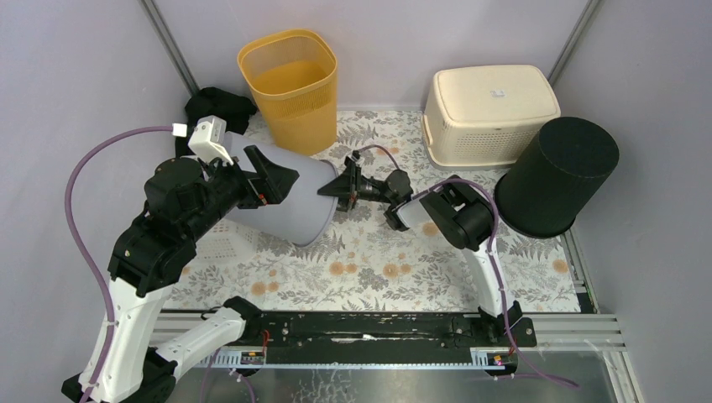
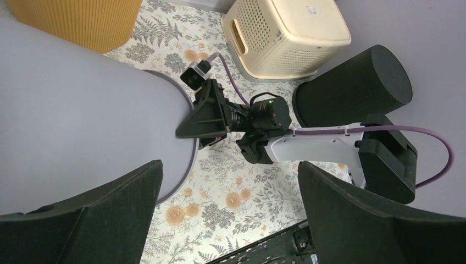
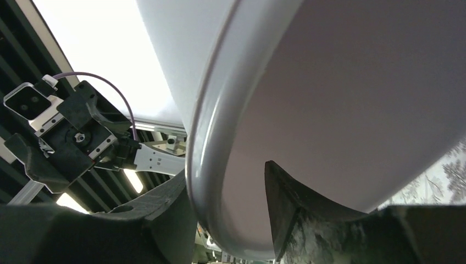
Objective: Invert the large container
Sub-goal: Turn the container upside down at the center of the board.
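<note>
While left end effector (image 1: 274, 180) gapes, right end effector (image 1: 336, 186) half-open astride grey container (image 1: 295, 211), one of five.

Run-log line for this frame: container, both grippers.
container: grey, tipped on its side | left gripper: open, beside it | right gripper: open, straddling rim

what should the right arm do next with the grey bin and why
Probably draw the right gripper straight back off the rim. Its jaws stand apart either side of it, not clamping, and the grey container lies tilted on its side, not yet inverted, the open left gripper beside its wall, so a fresh grip seems needed.
</note>
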